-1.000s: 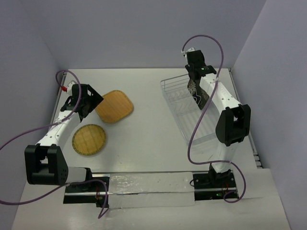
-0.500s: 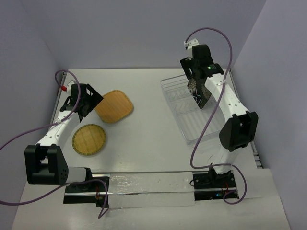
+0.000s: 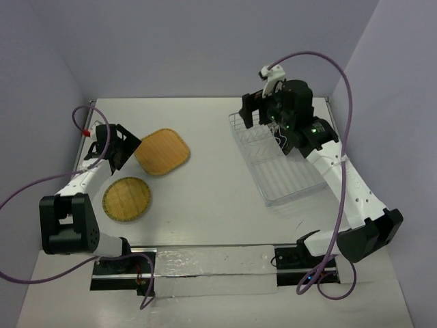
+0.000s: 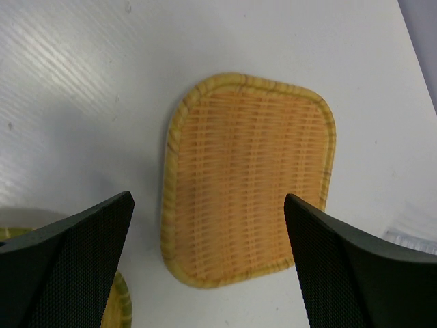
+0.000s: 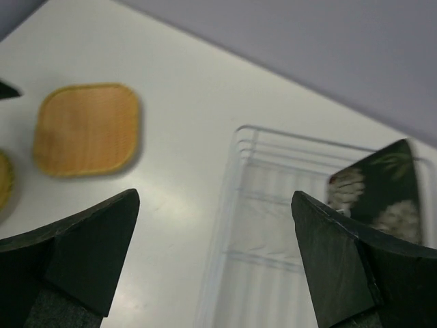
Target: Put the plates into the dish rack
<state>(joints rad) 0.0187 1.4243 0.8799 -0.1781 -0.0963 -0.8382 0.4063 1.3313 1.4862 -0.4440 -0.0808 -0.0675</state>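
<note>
The orange woven-look plate [image 3: 162, 151] lies flat on the table at the left and shows in the left wrist view [image 4: 249, 178]. My left gripper [image 3: 125, 144] is open and empty just left of it, with its fingers either side of the plate's near edge [image 4: 208, 201]. The round yellow-green plate [image 3: 127, 199] lies flat in front of it. The black flowered plate [image 5: 382, 191] stands upright in the dish rack [image 3: 287, 181], partly hidden by my right arm in the top view. My right gripper [image 3: 259, 113] is open and empty above the rack's far left corner [image 5: 213, 205].
The purple walls close in behind and on both sides. The right wall runs close to the rack's right side. Purple cables loop off both arms. A clear strip lies along the near edge between the arm bases [image 3: 212, 263].
My right gripper has come off the black plate, which stays standing in the rack, and has swung up and to the left. My left gripper has shifted slightly left.
</note>
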